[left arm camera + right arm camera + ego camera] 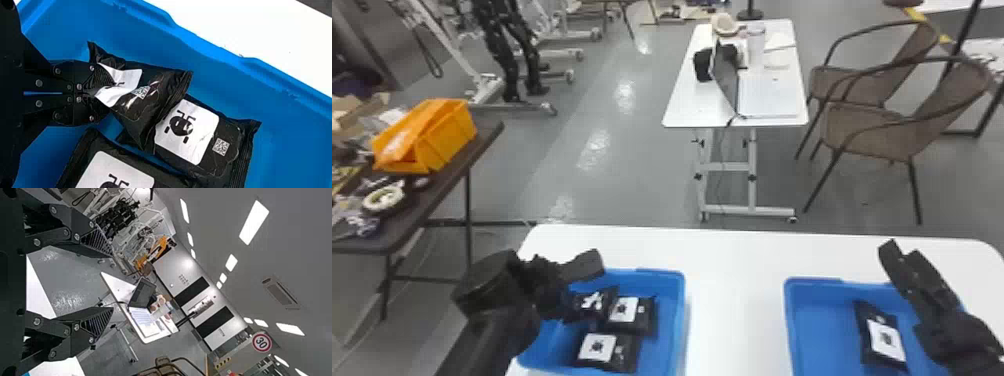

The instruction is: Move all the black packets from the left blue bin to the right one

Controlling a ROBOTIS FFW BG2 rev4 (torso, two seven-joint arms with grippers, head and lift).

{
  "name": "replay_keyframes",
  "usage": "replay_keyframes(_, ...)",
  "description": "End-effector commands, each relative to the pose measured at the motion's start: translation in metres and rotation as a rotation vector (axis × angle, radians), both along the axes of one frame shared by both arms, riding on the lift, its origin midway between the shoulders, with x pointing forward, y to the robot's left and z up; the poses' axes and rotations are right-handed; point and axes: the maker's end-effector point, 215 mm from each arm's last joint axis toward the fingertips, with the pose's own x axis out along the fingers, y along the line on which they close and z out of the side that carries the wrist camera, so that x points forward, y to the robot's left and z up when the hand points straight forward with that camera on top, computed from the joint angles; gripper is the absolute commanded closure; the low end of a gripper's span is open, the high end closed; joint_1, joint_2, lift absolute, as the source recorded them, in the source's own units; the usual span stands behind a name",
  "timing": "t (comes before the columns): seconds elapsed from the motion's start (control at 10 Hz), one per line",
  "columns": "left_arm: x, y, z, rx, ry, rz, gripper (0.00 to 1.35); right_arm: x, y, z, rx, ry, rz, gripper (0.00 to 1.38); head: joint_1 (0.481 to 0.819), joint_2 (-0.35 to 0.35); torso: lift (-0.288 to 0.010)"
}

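My left gripper is down inside the left blue bin. In the left wrist view the left gripper is shut on a crumpled black packet, pinching its bent white label. That packet overlaps a second packet; a third packet lies beside them. The head view has these two as a packet and a nearer packet. One black packet lies in the right blue bin. My right gripper is raised over that bin; the right gripper has its fingers apart, nothing between them.
The white table spans the space between the bins. Beyond its far edge stand a small white table with a laptop and two wicker chairs. A dark side table with an orange bin stands at the left.
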Motion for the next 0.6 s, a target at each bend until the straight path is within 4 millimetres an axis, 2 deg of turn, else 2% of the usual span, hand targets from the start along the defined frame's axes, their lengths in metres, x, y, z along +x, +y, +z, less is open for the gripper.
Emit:
replay_keyframes(0.0,0.006,-0.004,0.027,-0.012,-0.080,0.022,1.15,0.003,0.003,0.004,-0.006,-0.010,0.010,0.60,0.695,0.192,0.000)
replay_keyframes(0.1,0.008,-0.015,0.059,-0.014,-0.172,0.022,1.15,0.003,0.004,0.006,-0.014,-0.016,0.014,0.59,0.695,0.189,0.000)
replay_keyframes(0.2,0.007,-0.034,0.093,-0.033,-0.250,0.011,1.15,0.003,0.006,0.008,-0.024,-0.023,0.023,0.58,0.695,0.183,0.000)
replay_keyframes(0.4,0.002,-0.095,0.147,-0.116,-0.390,-0.034,1.15,0.005,0.010,0.016,-0.035,-0.045,0.042,0.53,0.695,0.156,0.000)
replay_keyframes(0.5,0.007,-0.128,0.171,-0.177,-0.463,-0.053,1.15,0.009,0.014,0.023,-0.039,-0.067,0.062,0.53,0.695,0.126,0.000)
